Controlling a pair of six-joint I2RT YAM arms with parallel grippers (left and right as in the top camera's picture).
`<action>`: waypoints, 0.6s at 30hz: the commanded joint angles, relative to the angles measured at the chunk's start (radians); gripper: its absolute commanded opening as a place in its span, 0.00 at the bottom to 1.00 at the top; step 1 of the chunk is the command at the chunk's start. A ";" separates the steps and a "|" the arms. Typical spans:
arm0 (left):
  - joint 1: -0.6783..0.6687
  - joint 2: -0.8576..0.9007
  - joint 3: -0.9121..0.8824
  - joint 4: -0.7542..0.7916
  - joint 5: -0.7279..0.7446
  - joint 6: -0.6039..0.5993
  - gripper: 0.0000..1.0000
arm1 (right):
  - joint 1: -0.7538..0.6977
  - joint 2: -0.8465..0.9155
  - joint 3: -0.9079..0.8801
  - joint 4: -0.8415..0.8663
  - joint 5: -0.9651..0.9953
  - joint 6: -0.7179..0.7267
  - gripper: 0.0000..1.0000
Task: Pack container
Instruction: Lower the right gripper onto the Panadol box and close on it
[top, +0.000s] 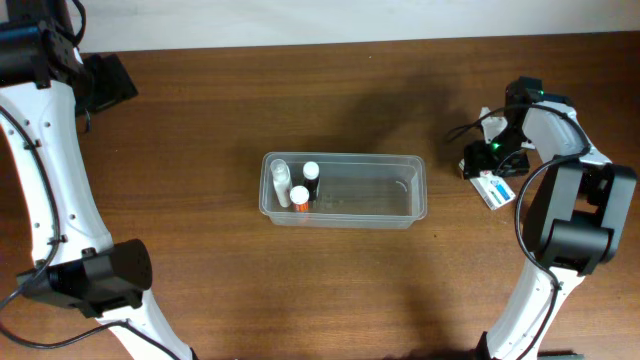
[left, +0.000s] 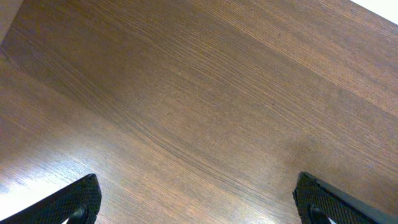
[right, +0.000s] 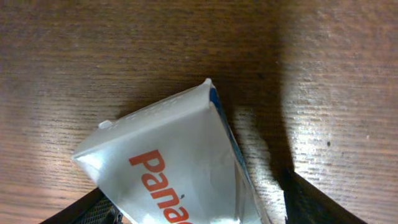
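The container (top: 343, 157) is a clear plastic tub in the middle of the table. Three small bottles stand at its left end: a clear one (top: 279, 175), a white-capped dark one (top: 311, 172) and a white-capped orange one (top: 300, 196). A small white box (top: 494, 190) with orange lettering lies on the table to the right of the tub. My right gripper (top: 490, 160) is low over it. In the right wrist view the box (right: 168, 149) sits between the open fingers (right: 199, 211), with a gap at the right finger. My left gripper (top: 100, 80) is open and empty at the far left (left: 199, 205).
The right two thirds of the tub hold nothing. The table's back edge runs along the top of the overhead view, close behind my left gripper. Both arm bases stand at the front corners.
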 joint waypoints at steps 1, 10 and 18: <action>0.005 0.003 0.017 -0.002 -0.003 -0.010 0.99 | 0.003 0.028 -0.028 -0.014 -0.048 0.185 0.72; 0.005 0.003 0.017 -0.002 -0.003 -0.010 0.99 | 0.002 0.028 -0.027 0.003 -0.233 0.389 0.73; 0.005 0.003 0.017 -0.002 -0.003 -0.010 0.99 | 0.002 0.028 -0.027 0.018 -0.134 0.383 0.73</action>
